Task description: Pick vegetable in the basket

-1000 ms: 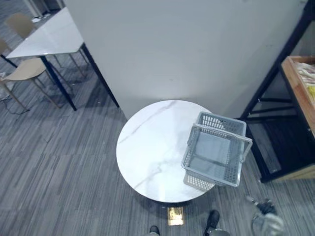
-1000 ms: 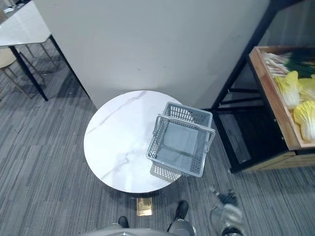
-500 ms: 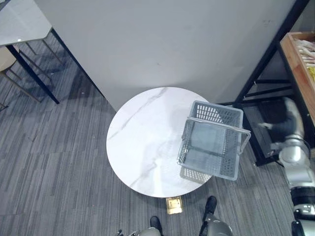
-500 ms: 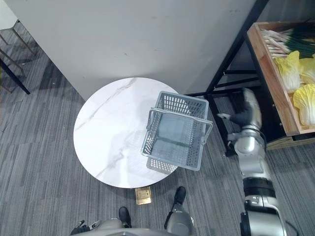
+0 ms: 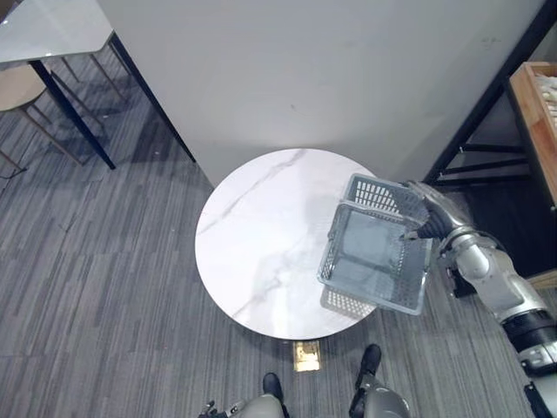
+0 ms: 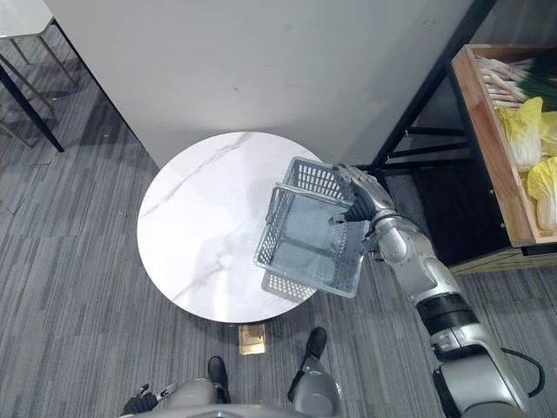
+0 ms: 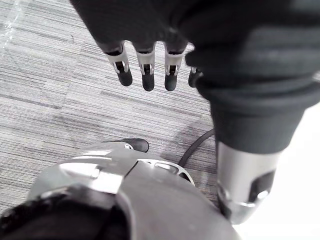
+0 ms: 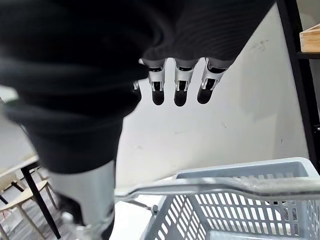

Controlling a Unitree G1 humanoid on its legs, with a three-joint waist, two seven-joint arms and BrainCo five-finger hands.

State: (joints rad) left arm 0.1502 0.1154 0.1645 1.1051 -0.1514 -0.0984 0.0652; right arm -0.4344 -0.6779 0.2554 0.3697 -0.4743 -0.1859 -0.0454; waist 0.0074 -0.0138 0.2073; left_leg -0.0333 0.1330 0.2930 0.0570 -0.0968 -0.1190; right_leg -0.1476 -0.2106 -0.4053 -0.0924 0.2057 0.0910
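Note:
A grey plastic basket [image 6: 306, 275] with nothing in it stands on the right side of a round white marble table [image 6: 200, 226]. My right hand [image 6: 364, 198] hovers over the basket's far right corner, fingers straight and holding nothing. In the right wrist view the basket's raised handle [image 8: 215, 187] runs just beneath the fingertips [image 8: 180, 95]. Pale yellow cabbages [image 6: 525, 131] and green onions [image 6: 509, 74] lie in a wooden crate [image 6: 481, 131] on the shelf to the right. My left hand [image 7: 147, 75] hangs low over the carpet with straight fingers.
A black shelf frame [image 6: 426, 96] stands right of the table, close to my right arm. A grey wall panel [image 6: 261, 70] rises behind the table. Another white table [image 5: 52, 30] with chairs is at the far left.
My right arm has risen from a little above table height, passed the shelf frame, and swung left, so the hand is over the basket's corner. The camera has shifted a little.

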